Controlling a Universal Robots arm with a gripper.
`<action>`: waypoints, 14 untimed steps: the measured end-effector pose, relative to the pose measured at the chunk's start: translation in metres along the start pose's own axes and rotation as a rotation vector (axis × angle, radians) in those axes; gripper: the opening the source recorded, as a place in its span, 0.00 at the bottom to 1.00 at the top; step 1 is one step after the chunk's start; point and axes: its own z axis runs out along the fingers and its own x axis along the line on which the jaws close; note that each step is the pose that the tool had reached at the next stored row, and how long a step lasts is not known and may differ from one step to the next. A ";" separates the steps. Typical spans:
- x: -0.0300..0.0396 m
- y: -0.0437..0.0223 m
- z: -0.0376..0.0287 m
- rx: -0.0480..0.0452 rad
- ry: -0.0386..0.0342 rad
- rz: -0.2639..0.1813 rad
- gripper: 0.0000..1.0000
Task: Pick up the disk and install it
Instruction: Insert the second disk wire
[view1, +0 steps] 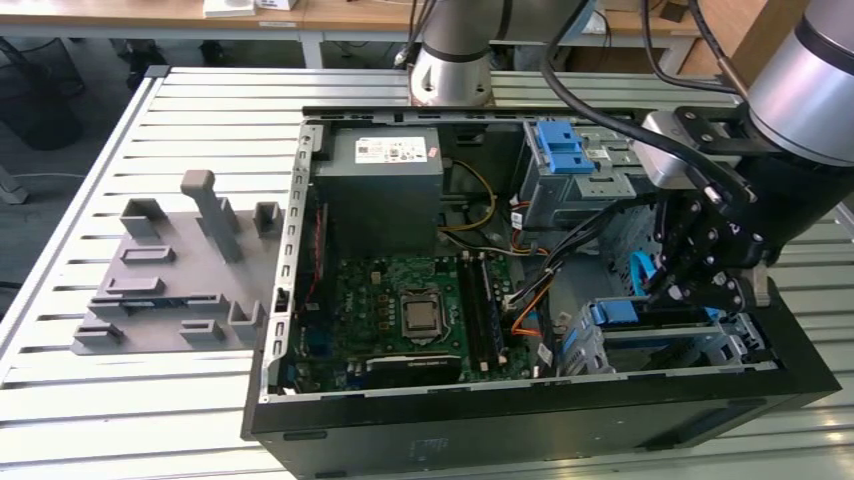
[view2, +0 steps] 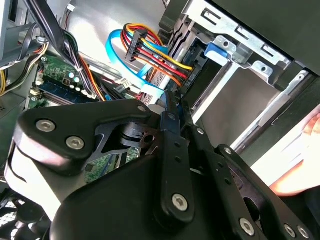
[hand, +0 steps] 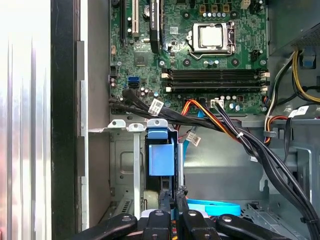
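The claw (view1: 707, 285) is reaching down into the open computer case (view1: 534, 420), its fingers (hand: 172, 200) closed on the disk (hand: 161, 155), which is sitting edge-up in the metal drive bay (hand: 125, 165) near the motherboard (view1: 414, 310), atop the slatted worktop (view1: 134, 400).

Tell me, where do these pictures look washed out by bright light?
In the first wrist view, the ribbed table surface beside the computer case blows out to near white. In the second wrist view, a pale glare patch sits past the gripper. The exterior view is evenly lit.
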 end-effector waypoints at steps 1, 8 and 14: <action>0.0000 -0.0001 0.0001 0.0000 -0.0001 0.000 0.16; 0.0000 -0.0003 0.0021 0.0000 -0.0004 0.000 0.16; 0.0002 -0.0004 0.0045 0.0000 -0.0005 0.000 0.16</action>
